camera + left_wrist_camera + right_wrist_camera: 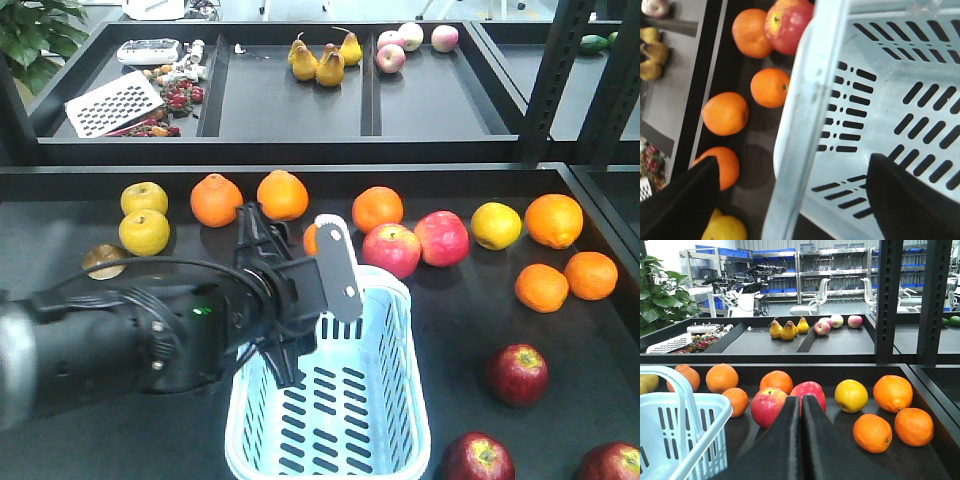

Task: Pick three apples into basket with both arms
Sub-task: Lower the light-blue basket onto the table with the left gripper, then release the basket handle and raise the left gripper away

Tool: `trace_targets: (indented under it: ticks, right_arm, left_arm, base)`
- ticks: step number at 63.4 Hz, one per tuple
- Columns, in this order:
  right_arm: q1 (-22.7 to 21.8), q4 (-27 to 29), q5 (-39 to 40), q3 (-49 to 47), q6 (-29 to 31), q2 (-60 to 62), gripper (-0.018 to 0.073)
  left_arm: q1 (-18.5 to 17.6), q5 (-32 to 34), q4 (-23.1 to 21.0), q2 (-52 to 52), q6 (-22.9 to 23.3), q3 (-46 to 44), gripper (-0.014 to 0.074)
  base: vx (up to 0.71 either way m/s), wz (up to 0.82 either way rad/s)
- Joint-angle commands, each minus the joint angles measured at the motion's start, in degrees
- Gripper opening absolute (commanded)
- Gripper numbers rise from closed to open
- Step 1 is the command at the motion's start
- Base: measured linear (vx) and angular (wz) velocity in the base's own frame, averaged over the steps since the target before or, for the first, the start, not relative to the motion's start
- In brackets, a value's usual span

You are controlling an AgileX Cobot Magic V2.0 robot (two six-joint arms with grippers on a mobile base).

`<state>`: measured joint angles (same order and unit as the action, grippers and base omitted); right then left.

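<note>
The pale blue basket (345, 425) stands at the front middle of the black table. My left gripper (310, 300) hovers over its left rim. In the left wrist view my left gripper (792, 165) is open, and a pale bar of the basket (880, 100), its rim or handle, runs between the wide-apart fingers without touching them. Three dark red apples lie at the front right: one (517, 374) alone, two (478, 458) (612, 462) at the bottom edge. My right gripper (800, 405) is shut and empty, low over the table right of the basket (700, 415). It does not show in the front view.
Two brighter red apples (392, 249) (441, 238) lie just behind the basket. Oranges (553, 220), yellow apples (144, 231) and a lemon-yellow fruit (496, 225) spread along the back of the table. Pears (318, 62) and small pale apples (391, 57) lie on the rear shelf. Black uprights (550, 80) stand at the right.
</note>
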<state>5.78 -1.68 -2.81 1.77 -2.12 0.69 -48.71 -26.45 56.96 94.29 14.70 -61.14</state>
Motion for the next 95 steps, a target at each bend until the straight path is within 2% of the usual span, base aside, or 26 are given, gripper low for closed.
trace_targets:
  ticks: [1, 9, 33, 38, 42, 49, 62, 69, 74, 82, 95]
  right_arm:
    - [0.2, -0.12, 4.16, 0.65, 0.47, 0.07, -0.0009]
    - [0.2, -0.12, 4.16, 0.65, 0.47, 0.07, -0.0009]
    - [0.2, -0.12, 4.16, 0.65, 0.47, 0.07, -0.0009]
    - [0.2, -0.12, 4.16, 0.65, 0.47, 0.07, -0.0009]
    - [0.2, -0.12, 4.16, 0.65, 0.47, 0.07, -0.0009]
    - [0.2, -0.12, 4.16, 0.65, 0.47, 0.07, -0.0009]
    - [0.2, -0.12, 4.16, 0.65, 0.47, 0.07, -0.0009]
    - [0.2, -0.12, 4.16, 0.65, 0.47, 0.07, -0.0009]
    - [0.2, -0.12, 4.16, 0.65, 0.47, 0.07, -0.0009]
    - [0.2, -0.12, 4.16, 0.65, 0.47, 0.07, -0.0009]
    - [0.2, -0.12, 4.16, 0.65, 0.47, 0.07, -0.0009]
  left_arm:
    - [-0.3, -1.52, -4.0, -5.41, 0.69, -1.62, 0.058]
    - [-0.3, -4.8, -8.6, -10.57, 0.62, -1.62, 0.058]
    - [-0.02, -17.31, -17.45, -28.34, 2.46, -1.26, 0.058]
    - [2.04, -18.29, -17.86, -31.87, 4.62, -0.12, 0.058]
    - [5.01, -18.35, -18.61, -34.9, 6.92, 1.48, 0.058]
    - [10.39, -19.47, -20.49, -39.87, 8.06, 4.45, 0.058]
    - [18.39, -26.45, -21.96, -48.75, 14.29, 9.64, 0.058]
    - [19.34, -27.4, -23.54, -54.81, 19.75, 12.49, 0.058]
    - [19.27, -28.18, -25.23, -58.97, 21.4, 14.26, 0.058]
    - [19.27, -29.68, -26.78, -63.77, 21.81, 16.01, 0.058]
    - [19.27, -31.15, -26.65, -67.91, 21.75, 16.05, 0.058]
  base:
    - [0.0, 0.0]
    - [0.0, 0.0]
    - [0.0, 0.0]
    - [0.0, 0.0]
    - [0.0, 0.0]
    - [0.0, 0.0]
    - [0.0, 0.0]
    - [0.0, 0.0]
    - [0.0, 0.0]
    - [0.0, 0.0]
    - [0.0, 0.0]
